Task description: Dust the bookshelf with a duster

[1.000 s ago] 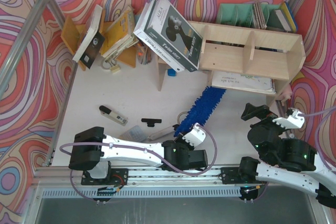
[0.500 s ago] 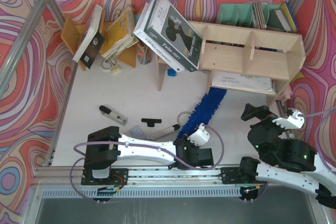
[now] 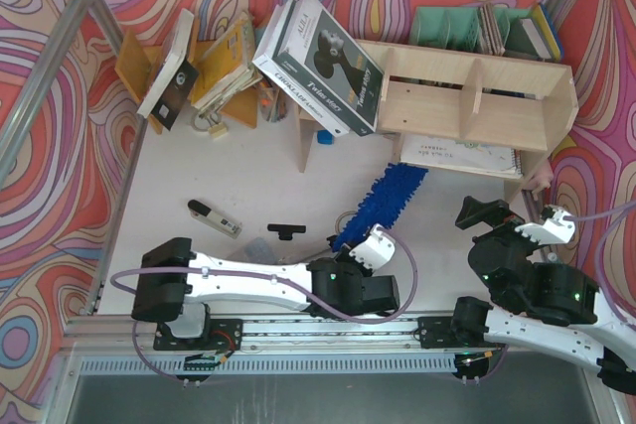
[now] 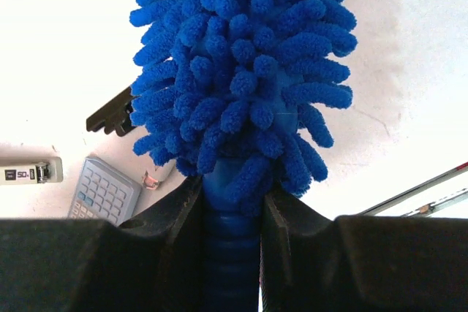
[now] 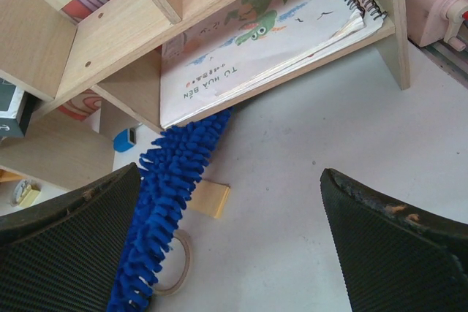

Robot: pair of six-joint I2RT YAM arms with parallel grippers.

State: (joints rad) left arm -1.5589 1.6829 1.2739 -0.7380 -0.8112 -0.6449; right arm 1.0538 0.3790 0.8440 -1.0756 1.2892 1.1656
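The blue fluffy duster (image 3: 383, 202) runs from my left gripper (image 3: 350, 247) up to the bookshelf (image 3: 467, 106), its tip under the lowest shelf by a spiral notebook (image 3: 457, 156). In the left wrist view my left gripper (image 4: 232, 213) is shut on the duster's smooth blue handle (image 4: 228, 239), the shaggy head (image 4: 241, 63) filling the view. My right gripper (image 3: 485, 212) hangs open and empty at the right of the table. In the right wrist view (image 5: 234, 246) the duster (image 5: 172, 180) reaches under the pale plywood bookshelf (image 5: 131, 27).
Leaning books and a large white box (image 3: 318, 62) stand at the shelf's left end. A stapler (image 3: 214, 215), a black clip (image 3: 285, 230), a calculator (image 4: 106, 191), a tape ring (image 5: 179, 268) and a yellow pad (image 5: 210, 199) lie on the white table. A pink object (image 5: 435, 1) sits right of the shelf.
My left gripper rose slightly with the duster: its head stayed in nearly the same place. The right arm has not moved.
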